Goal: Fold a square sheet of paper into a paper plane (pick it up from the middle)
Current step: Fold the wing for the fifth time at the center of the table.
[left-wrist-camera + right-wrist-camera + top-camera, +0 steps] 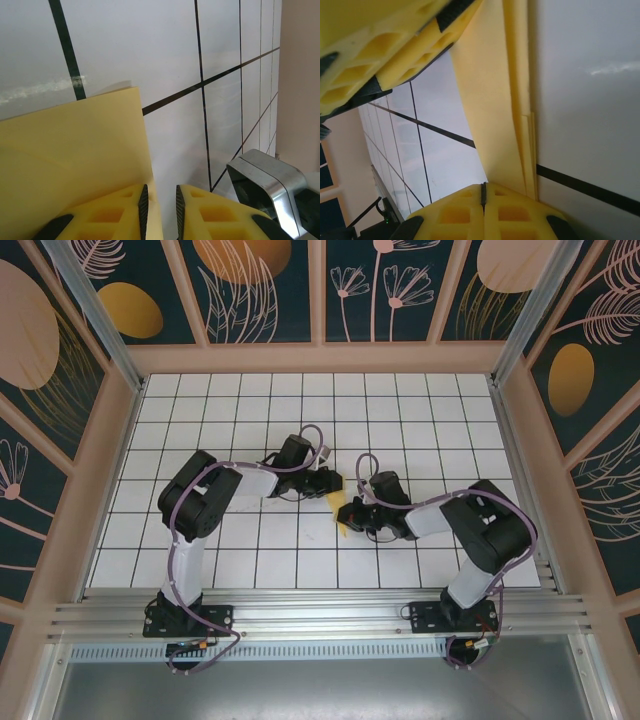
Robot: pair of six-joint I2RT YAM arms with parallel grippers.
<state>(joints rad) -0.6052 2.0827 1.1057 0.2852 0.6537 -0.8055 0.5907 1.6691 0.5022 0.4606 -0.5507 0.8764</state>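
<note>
The yellow paper (pixel 337 503) lies folded in layers between the two grippers, mid-table. My left gripper (pixel 328 482) is open by a narrow gap. In the left wrist view a raised flap of the paper (pixel 75 145) leans against the left finger's pad, its edge running down into the gap of the gripper (pixel 160 192). My right gripper (pixel 352 520) is shut, pads touching. In the right wrist view the layered paper (pixel 490 100) runs from under the right gripper (pixel 482 186) up to the left gripper's fingers (pixel 395 55). I cannot see whether any paper is pinched there.
White gridded table (pixel 250 420) with black lines, walled by a wooden frame with patterned panels. An aluminium rail (pixel 320 615) carries both arm bases at the near edge. A grey metal-edged part of the right arm (pixel 270 187) sits close to the left gripper.
</note>
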